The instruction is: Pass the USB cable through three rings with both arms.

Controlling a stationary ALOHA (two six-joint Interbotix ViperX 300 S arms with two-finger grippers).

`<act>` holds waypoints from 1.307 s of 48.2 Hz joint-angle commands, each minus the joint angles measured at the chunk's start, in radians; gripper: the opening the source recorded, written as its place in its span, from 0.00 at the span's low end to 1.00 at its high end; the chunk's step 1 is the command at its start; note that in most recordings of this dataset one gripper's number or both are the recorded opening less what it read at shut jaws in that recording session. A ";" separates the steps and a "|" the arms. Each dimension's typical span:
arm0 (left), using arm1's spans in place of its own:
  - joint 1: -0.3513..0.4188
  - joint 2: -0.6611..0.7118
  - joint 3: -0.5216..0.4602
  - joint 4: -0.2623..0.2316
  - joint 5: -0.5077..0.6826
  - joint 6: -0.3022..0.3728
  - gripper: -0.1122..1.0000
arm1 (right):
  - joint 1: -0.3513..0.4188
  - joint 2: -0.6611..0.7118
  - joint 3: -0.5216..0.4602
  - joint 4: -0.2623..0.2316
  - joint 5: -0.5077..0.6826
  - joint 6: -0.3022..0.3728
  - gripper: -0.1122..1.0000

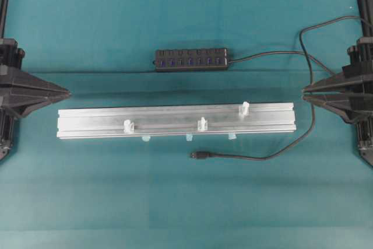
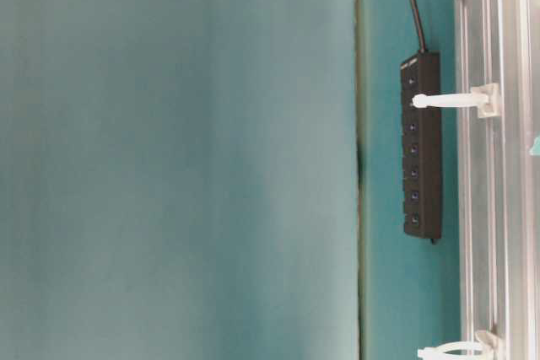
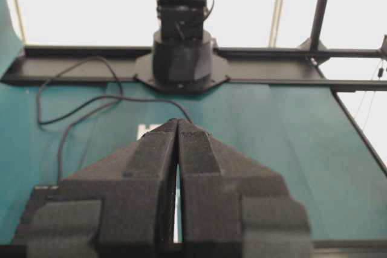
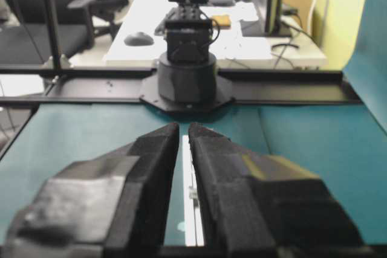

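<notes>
Teal cloth (image 1: 105, 202) covers the whole work surface, with both arms parked at its side edges. Left gripper (image 1: 67, 93), at the left edge of the overhead view just above the rail's left end: jaws pressed together, nothing between them, tip pointing toward the centre. Aluminium rail (image 1: 175, 122), centre of frame: long axis running left to right, carrying the three rings upright along it, namely left ring (image 1: 129, 126), middle ring (image 1: 202, 124) and right ring (image 1: 245, 108), the last set slightly higher in the frame than the other two. Black USB hub (image 1: 190, 60), above the rail, lying parallel to it. USB cable (image 1: 274, 153): leaves the hub's right end, loops around the right side near the right arm, then curves back along the cloth below the rail. USB plug (image 1: 199, 155): free end, lying flat just below the rail under the middle ring, pointing left, clear of every ring. Right gripper (image 1: 304, 93), at the right edge: jaws nearly closed with a thin slit showing, holding nothing. Judgement: the plug lies below and left of the right gripper, nearer to it than to the left gripper, so the right arm seems better placed for the pickup, with the rail's axis setting the threading direction.
</notes>
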 commanded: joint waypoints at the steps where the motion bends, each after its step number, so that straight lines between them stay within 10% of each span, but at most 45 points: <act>1: -0.002 0.009 -0.044 0.014 -0.006 -0.002 0.12 | -0.008 0.011 -0.008 0.011 -0.008 -0.002 0.10; 31: -0.011 0.080 -0.170 0.015 0.221 -0.026 0.12 | -0.012 0.069 -0.118 0.066 0.278 0.126 0.01; 63: -0.011 0.186 -0.267 0.015 0.428 -0.029 0.12 | 0.055 0.638 -0.503 0.061 0.749 0.150 0.01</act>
